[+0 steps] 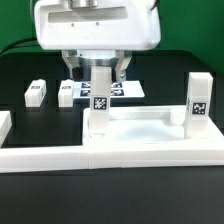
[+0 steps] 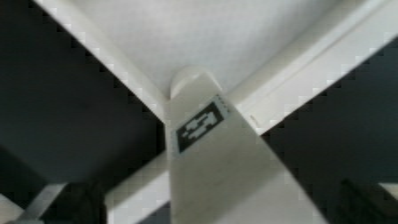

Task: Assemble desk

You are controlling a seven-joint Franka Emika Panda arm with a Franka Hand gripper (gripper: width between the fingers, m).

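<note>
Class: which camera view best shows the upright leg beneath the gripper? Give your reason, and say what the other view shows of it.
The exterior view: the whole leg stands upright at a corner of the tabletop, below the open gripper. The wrist view shows only its tagged face, close and foreshortened.

Exterior view faces the upright leg (image 1: 100, 100) from mid-distance, near level; wrist view (very close) looks down onto it.

Black table (image 1: 35, 200), long white border rail (image 1: 40, 158) across it, flat white marker board (image 1: 133, 90) with tags farther back
</note>
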